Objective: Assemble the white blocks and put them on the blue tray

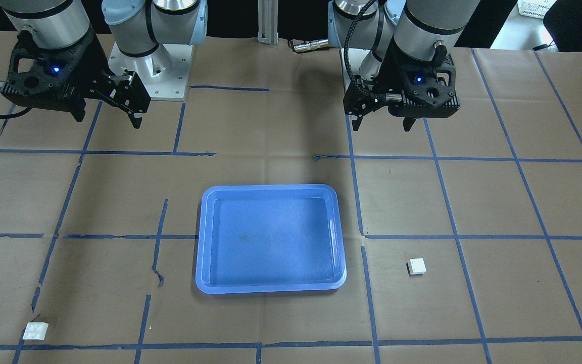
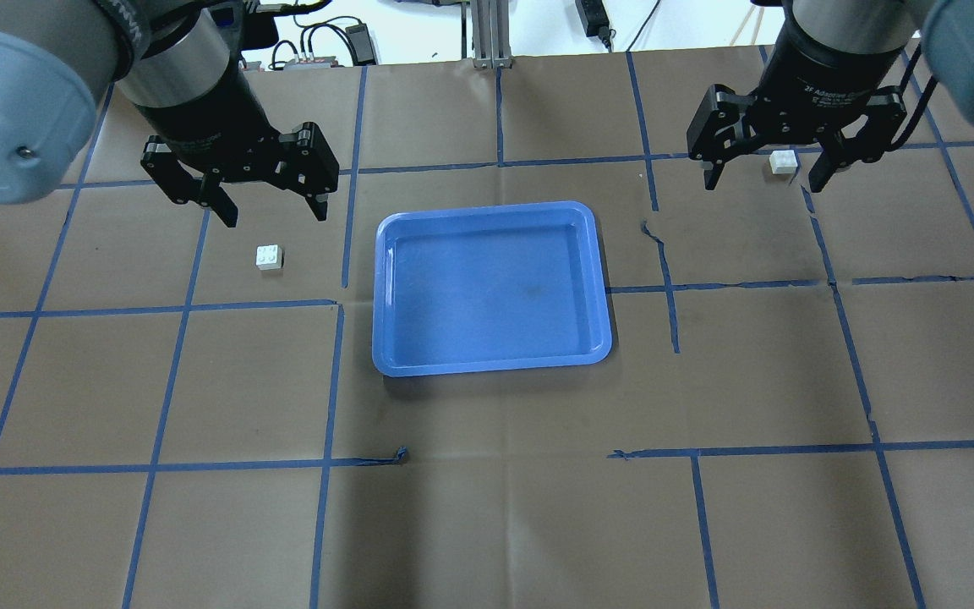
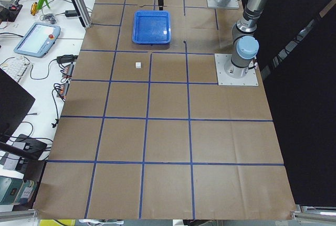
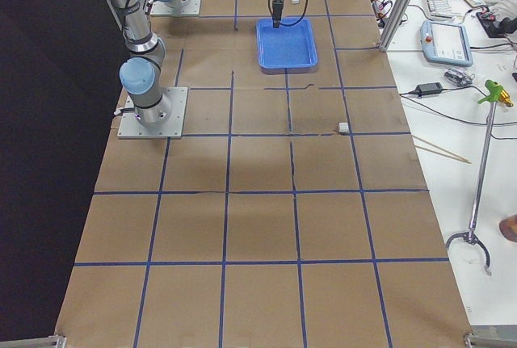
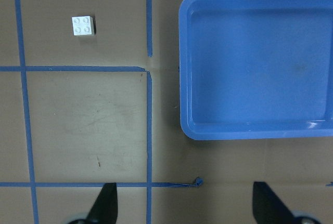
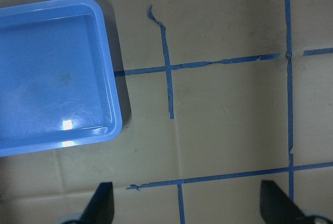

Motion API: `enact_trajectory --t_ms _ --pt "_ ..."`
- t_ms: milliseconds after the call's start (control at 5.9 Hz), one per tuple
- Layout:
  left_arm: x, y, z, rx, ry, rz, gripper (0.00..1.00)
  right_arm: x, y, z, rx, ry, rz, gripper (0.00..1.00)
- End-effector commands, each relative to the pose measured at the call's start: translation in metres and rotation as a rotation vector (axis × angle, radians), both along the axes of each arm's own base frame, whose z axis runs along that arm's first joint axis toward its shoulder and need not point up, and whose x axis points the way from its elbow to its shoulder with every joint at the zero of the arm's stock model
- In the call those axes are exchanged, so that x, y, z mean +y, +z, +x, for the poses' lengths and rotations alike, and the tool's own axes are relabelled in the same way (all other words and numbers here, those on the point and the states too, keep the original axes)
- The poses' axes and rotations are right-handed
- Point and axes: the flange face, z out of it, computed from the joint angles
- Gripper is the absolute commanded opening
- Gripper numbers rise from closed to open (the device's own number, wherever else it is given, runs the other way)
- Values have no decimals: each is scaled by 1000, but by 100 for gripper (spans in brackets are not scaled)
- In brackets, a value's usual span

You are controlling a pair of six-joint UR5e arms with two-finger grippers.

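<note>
The blue tray [image 1: 271, 289] lies empty in the middle of the table; it also shows in the overhead view [image 2: 491, 364]. One white block [image 2: 269, 256] lies left of the tray, studs up; it shows in the left wrist view [image 5: 84, 25] and the front view [image 1: 416, 266]. The other white block [image 2: 783, 161] lies far right, near the table's far edge [image 1: 35, 331]. My left gripper [image 2: 274, 216] hangs open and empty above the table near the first block. My right gripper [image 2: 764, 182] hangs open and empty, high up; the second block only lines up between its fingers in the overhead view.
Brown paper with a grid of blue tape covers the table. The right wrist view shows the tray's corner [image 6: 112, 78] and bare paper, no block. Benches with a pendant [image 3: 37, 38], cables and tools stand beyond the table's far edge.
</note>
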Motion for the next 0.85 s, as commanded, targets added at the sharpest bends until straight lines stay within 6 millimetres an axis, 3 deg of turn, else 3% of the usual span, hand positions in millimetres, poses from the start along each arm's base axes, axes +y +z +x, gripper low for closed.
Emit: enact_trajectory --t_ms 0,169,339,508,678 --pt "-1 -5 1 -3 -1 11 98 1 1 0 3 2 -2 100" --pt "-3 -13 1 0 -15 29 98 -1 0 0 3 3 -1 100" --pt "-6 -31 6 -1 -134 62 98 0 1 1 0 21 -2 100" --pt "-18 -43 18 0 -161 78 98 1 2 1 -1 126 -2 100" --pt "-42 -72 44 15 -221 124 99 0 2 1 -1 258 1 100"
